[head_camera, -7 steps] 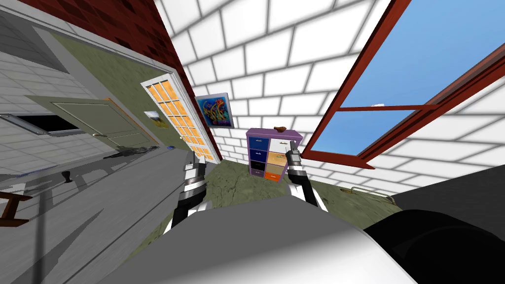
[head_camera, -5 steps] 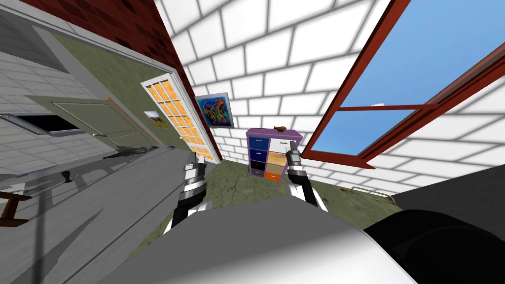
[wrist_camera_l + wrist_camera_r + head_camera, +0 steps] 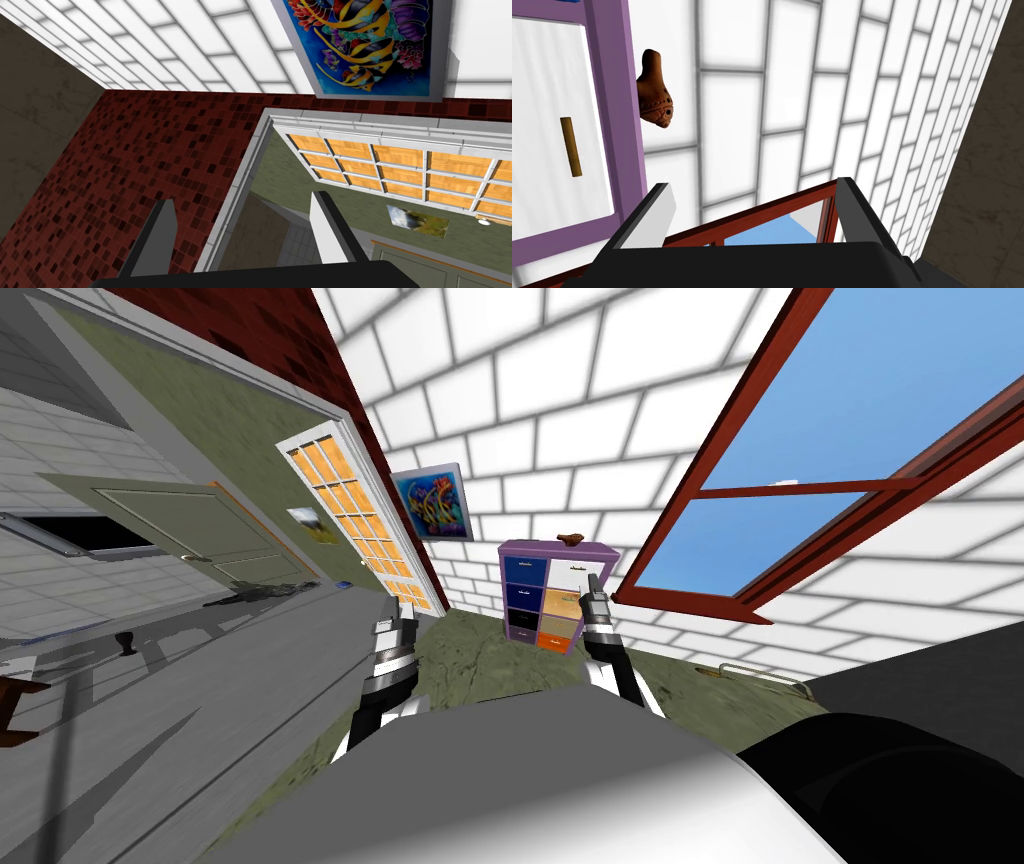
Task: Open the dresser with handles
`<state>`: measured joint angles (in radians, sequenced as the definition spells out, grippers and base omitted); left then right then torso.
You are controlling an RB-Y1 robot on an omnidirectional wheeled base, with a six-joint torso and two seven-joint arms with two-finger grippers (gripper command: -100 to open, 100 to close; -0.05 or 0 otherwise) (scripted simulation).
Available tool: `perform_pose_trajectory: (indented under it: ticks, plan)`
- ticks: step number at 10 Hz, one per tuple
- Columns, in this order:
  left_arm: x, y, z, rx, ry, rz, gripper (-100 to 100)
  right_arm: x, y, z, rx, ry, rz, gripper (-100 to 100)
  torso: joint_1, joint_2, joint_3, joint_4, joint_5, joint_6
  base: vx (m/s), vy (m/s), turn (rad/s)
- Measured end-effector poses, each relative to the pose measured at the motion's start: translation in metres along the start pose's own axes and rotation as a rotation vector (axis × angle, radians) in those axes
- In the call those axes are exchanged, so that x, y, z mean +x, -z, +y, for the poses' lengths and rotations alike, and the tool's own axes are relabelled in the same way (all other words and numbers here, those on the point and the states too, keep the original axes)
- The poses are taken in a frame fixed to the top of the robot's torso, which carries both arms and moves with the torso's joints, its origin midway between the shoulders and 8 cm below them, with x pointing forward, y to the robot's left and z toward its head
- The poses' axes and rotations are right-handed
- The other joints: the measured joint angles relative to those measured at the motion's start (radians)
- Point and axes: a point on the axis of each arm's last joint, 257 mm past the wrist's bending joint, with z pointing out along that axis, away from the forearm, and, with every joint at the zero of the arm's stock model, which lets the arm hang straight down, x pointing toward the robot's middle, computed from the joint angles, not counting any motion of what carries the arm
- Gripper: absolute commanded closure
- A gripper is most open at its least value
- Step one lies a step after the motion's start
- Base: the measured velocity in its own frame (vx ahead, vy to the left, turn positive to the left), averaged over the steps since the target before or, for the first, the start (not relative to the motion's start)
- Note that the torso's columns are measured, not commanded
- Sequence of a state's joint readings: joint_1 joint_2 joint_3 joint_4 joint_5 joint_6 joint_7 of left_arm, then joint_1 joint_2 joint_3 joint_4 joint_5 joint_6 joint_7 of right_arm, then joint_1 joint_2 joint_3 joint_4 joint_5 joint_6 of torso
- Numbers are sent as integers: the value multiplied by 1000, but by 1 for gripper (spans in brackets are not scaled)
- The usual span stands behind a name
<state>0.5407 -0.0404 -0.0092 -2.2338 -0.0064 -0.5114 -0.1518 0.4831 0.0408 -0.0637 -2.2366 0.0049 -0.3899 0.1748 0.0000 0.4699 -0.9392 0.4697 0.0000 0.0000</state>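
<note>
The dresser (image 3: 527, 588) stands against the white block wall ahead, across a stretch of green floor. It has a purple frame and blue, black, white, tan and orange drawers with small handles. A brown ornament (image 3: 570, 535) sits on its top. My right gripper (image 3: 592, 583) is raised in front of the dresser's right column, apart from it, and open. In the right wrist view the open right gripper (image 3: 752, 192) has the white drawer (image 3: 547, 130), its brass handle (image 3: 571, 147) and the ornament (image 3: 654, 92) off to one side. My left gripper (image 3: 405, 613) is raised and open (image 3: 245, 205).
A paned door with orange panels (image 3: 355, 523) and a colourful picture (image 3: 432, 503) are left of the dresser. A red-framed window (image 3: 760, 488) is to its right. A grey-green door (image 3: 200, 533) stands at far left. A metal rail (image 3: 760, 676) lies on the floor at right.
The whole head picture has shifted a little and the dresser looks slightly larger, so my view has moved. Both arms hold the same pose.
</note>
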Motion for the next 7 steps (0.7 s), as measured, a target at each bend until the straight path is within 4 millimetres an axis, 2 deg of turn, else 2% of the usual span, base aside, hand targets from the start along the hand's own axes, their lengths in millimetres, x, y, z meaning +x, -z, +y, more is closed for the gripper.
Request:
perform_pose_trajectory:
  ticks: [2,3,4,7]
  plan:
    - [0,0,0,0,0,0,0,0,0,0,0,0,0,0,0,148,-295,148,0,0,0,0,0]
    - [0,0,0,0,0,0,0,0,0,0,0,0,0,-100,0,221,-443,221,0,0,17,10,-10]
    - [0,0,0,-1,0,0,0,1,0,0,-2,20,20,-100,0,255,-512,254,0,0,30,18,-16]
    - [0,0,0,-1,0,0,0,5,1,-1,-11,122,95,-100,0,267,-537,268,0,0,52,28,-23]
